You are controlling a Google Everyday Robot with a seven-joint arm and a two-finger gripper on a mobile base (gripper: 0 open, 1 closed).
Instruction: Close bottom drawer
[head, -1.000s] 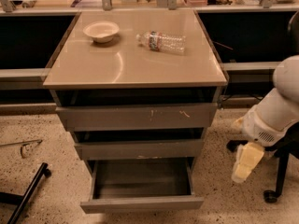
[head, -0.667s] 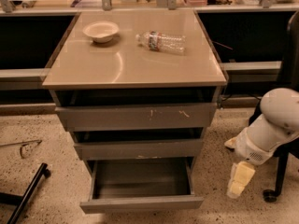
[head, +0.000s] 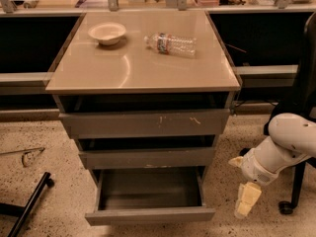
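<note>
One stiff, handleless bottom drawer [head: 150, 215] stands open; a square push on its flat front should slide it. To its right hangs the gripper [head: 247, 201], fully open.

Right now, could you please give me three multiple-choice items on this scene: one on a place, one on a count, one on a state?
1. Where is the gripper relative to the bottom drawer? A inside it; B beside it, low near the floor; C pressed against its front.
2. How many objects lie on the cabinet top? A one; B two; C four.
3. The bottom drawer is: A shut; B pulled out; C removed.
Answers: 1 B, it hangs off to the drawer's side, apart from it. 2 B, a bowl and a bottle. 3 B, its dark inside shows.
</note>
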